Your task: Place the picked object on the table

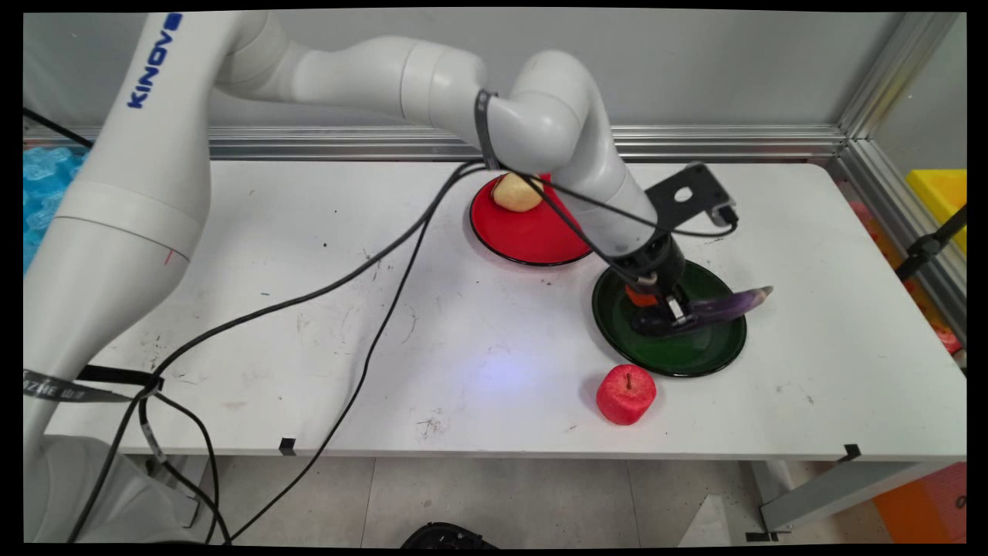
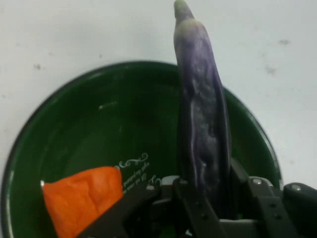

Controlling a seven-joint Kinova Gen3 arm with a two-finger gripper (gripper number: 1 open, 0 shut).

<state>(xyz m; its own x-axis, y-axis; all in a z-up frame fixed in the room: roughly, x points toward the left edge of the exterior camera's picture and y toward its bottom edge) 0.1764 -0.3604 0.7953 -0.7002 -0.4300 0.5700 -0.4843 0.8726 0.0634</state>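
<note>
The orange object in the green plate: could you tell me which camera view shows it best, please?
The hand view: the orange object lies unobstructed on the green plate, beside the hand shut on the purple eggplant. In the main view only a sliver shows under the wrist.

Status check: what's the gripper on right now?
Gripper shut on purple eggplant, over green plate. Orange piece in the plate beside jaws. Red apple on the table nearby.
</note>
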